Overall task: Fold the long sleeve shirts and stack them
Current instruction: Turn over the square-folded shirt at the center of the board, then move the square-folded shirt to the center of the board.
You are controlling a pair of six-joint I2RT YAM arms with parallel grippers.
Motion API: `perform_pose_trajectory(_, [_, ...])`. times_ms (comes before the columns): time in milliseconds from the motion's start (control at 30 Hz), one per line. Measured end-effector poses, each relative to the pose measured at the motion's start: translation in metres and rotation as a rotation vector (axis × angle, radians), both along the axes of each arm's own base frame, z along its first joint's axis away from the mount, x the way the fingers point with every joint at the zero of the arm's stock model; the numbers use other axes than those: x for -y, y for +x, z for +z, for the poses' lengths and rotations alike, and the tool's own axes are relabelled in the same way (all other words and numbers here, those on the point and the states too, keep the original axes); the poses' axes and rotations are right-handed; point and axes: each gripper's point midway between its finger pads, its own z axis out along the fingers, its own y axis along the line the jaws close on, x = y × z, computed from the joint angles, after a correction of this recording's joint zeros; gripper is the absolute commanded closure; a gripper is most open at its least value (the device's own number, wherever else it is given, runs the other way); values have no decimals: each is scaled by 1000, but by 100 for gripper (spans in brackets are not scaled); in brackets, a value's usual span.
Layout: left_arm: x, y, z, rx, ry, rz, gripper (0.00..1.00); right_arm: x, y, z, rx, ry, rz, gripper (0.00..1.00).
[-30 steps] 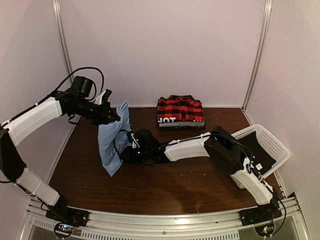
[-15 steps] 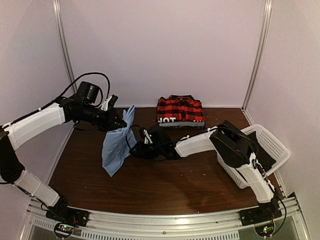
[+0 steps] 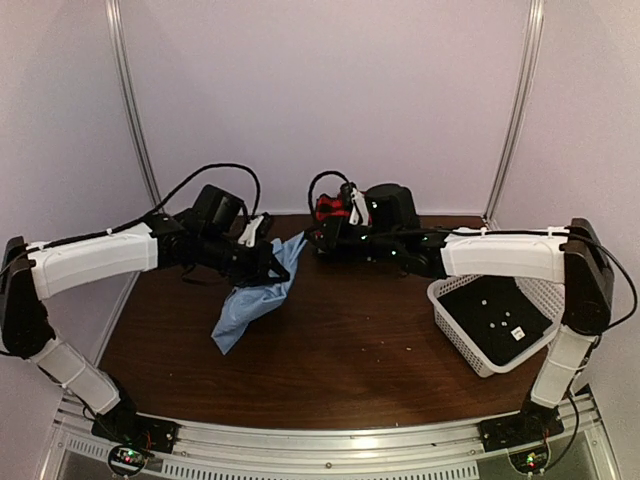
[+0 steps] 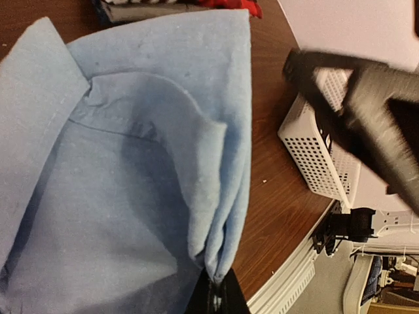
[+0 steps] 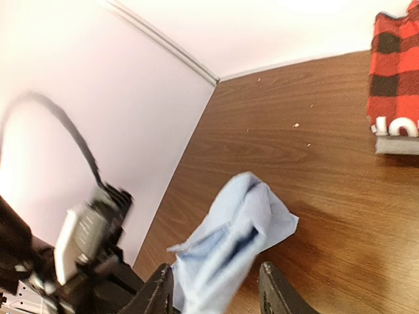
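Left gripper (image 3: 272, 265) is clamped on a bunched edge of the light blue shirt (image 3: 250, 300). The cloth hangs down and left from it, lowest corner on the wooden table (image 3: 350, 350), left of centre.

Right gripper (image 5: 216, 278) is just beside the shirt's upper corner, fingers about half open. Cloth shows between them; cannot tell if it touches.

Red-and-black plaid shirt (image 5: 396, 78) lies folded at the table's back edge, atop a grey folded layer (image 5: 397, 145).

White mesh basket (image 3: 458, 345) sits at the right.
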Motion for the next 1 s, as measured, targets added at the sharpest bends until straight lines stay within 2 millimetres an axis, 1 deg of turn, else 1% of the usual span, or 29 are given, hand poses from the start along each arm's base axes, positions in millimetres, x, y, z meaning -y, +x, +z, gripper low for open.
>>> perform_pose_trajectory(33, [17,-8,-7,-8,0,-27,96,12,-1,10,15,-1,-22,51])
perform_pose_trajectory(100, [49,-23,-25,-34,4,-81,77,33,-3,16,28,-26,-64,48])
perform_pose_trajectory(133, [68,-32,-38,-51,12,-113,68,45,-5,13,27,-50,-88,47])
perform_pose_trajectory(167, [86,-40,-50,-69,22,-140,62,56,-8,6,16,-80,-106,45])
perform_pose_trajectory(200, [104,-47,-62,-82,31,-165,55,66,-11,-2,6,-112,-122,44])
perform_pose_trajectory(233, [118,-53,-72,-94,39,-186,50,75,-15,-12,-9,-147,-135,43])
perform_pose_trajectory(267, [126,-57,-78,-97,46,-201,46,82,-19,-21,-24,-174,-142,42])
perform_pose_trajectory(300, [132,-60,-83,-102,49,-205,46,90,-24,-32,-42,-211,-151,42])
perform_pose_trajectory(333, [134,-61,-85,-102,54,-202,46,97,-28,-41,-57,-238,-155,42])
perform_pose_trajectory(367, [133,-60,-84,-97,56,-195,46,102,-31,-49,-72,-263,-159,41])
perform_pose_trajectory(433, [131,-47,-71,-67,41,-167,46,112,-39,-62,-94,-303,-161,42])
perform_pose_trajectory(500, [122,-32,-56,-34,24,-130,46,118,-46,-72,-112,-332,-159,42])
perform_pose_trajectory(567, [101,-12,-39,5,5,-79,48,121,-51,-81,-125,-354,-157,42])
perform_pose_trajectory(633, [68,9,-27,38,0,-19,48,123,-59,-92,-140,-384,-149,43])
perform_pose_trajectory(700, [32,29,-24,64,16,39,48,122,-71,-105,-158,-418,-132,48])
perform_pose_trajectory(733, [14,35,-29,72,47,58,48,121,-78,-111,-166,-431,-123,50])
perform_pose_trajectory(767, [4,42,-31,70,56,81,48,121,-84,-116,-176,-442,-114,51])
perform_pose_trajectory(833, [-16,47,-44,73,112,84,48,120,-95,-127,-193,-464,-97,54])
perform_pose_trajectory(933, [-34,42,-65,57,191,53,47,120,-112,-148,-229,-503,-75,55])
perform_pose_trajectory(1000, [-42,41,-76,48,227,32,45,120,-118,-160,-251,-524,-69,55])
